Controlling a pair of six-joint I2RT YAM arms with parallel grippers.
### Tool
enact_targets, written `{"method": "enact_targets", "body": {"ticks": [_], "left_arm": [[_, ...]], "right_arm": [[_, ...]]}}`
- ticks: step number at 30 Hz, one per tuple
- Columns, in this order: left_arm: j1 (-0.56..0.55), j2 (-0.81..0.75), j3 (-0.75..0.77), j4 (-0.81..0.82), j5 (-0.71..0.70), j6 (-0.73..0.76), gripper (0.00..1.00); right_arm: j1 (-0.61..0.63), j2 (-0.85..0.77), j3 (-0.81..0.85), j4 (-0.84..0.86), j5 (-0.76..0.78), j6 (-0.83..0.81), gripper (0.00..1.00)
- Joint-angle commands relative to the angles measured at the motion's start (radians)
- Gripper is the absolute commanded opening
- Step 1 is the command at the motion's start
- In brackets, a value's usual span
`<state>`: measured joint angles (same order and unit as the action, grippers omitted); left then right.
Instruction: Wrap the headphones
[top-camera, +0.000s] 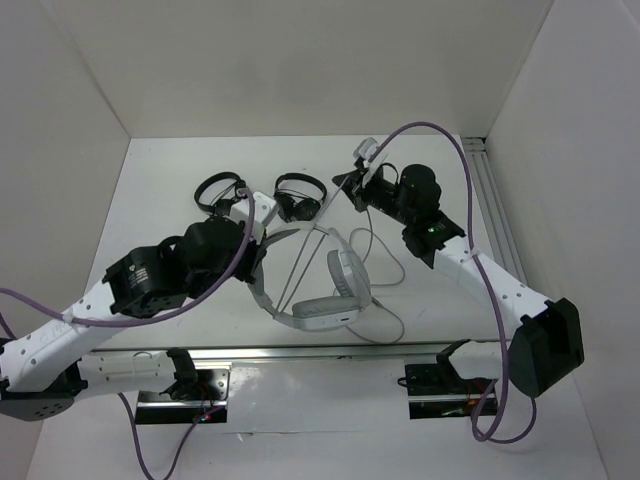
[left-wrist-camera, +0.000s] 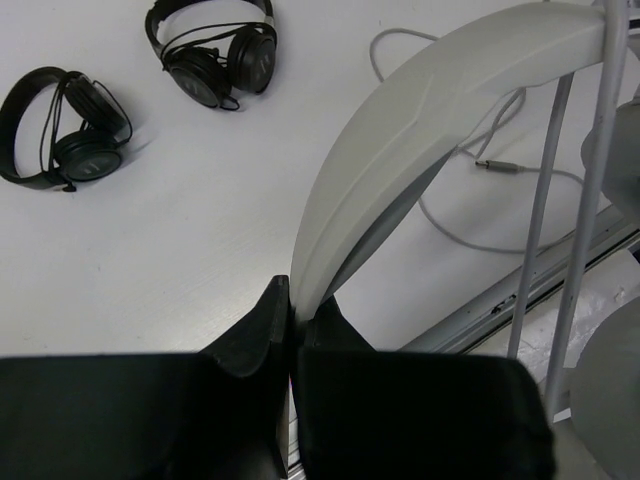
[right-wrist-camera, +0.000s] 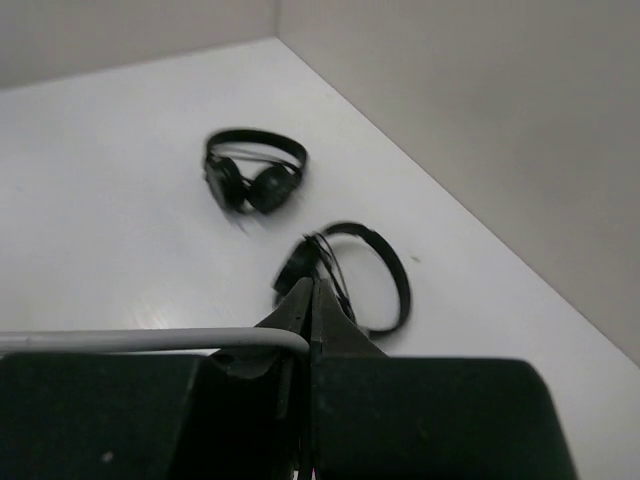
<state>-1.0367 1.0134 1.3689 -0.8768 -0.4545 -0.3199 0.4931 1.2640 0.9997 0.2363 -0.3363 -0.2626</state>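
The white and grey headphones (top-camera: 322, 308) hang in the air above the table, headband (left-wrist-camera: 440, 120) raised. My left gripper (top-camera: 262, 212) is shut on the headband's left end, which runs up from between the jaws (left-wrist-camera: 293, 318) in the left wrist view. A thin grey rod of the headband's frame runs from the headphones up to my right gripper (top-camera: 350, 186), which is shut on it; the rod (right-wrist-camera: 150, 340) enters the jaws (right-wrist-camera: 312, 300) from the left. The grey cable loops on the table (top-camera: 388, 268), and its plug (left-wrist-camera: 497, 166) lies loose.
Two small black headphones (top-camera: 218, 190) (top-camera: 300, 194) lie at the back of the table, just beyond both grippers. A metal rail (top-camera: 320, 352) runs along the near edge, and another (top-camera: 492, 200) along the right wall. White walls close in three sides.
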Motion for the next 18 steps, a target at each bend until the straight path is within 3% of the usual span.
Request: {"method": "enact_targets", "body": {"ticks": [1,5,7,10,18], "left_arm": [[-0.017,-0.065,0.1,-0.001,0.044,-0.008,0.0],[-0.017,-0.027,0.209,0.012,-0.018,-0.03,0.0],[-0.017,-0.004,0.277,0.021,-0.05,-0.039,0.0],[-0.017,0.048,0.34,0.021,-0.093,-0.062,0.0],[-0.017,0.171,0.484,-0.114,-0.202,-0.142,0.0]], "right_arm": [[-0.076,0.075,-0.015,0.22,-0.11,0.19,0.0],[-0.057,0.158,-0.025,0.395,-0.257,0.362,0.0],[-0.018,0.201,-0.038,0.466,-0.257,0.397,0.0],[0.03,0.242,-0.059,0.543,-0.193,0.416,0.0],[0.007,0.252,-0.153,0.685,-0.005,0.513,0.0]]}}
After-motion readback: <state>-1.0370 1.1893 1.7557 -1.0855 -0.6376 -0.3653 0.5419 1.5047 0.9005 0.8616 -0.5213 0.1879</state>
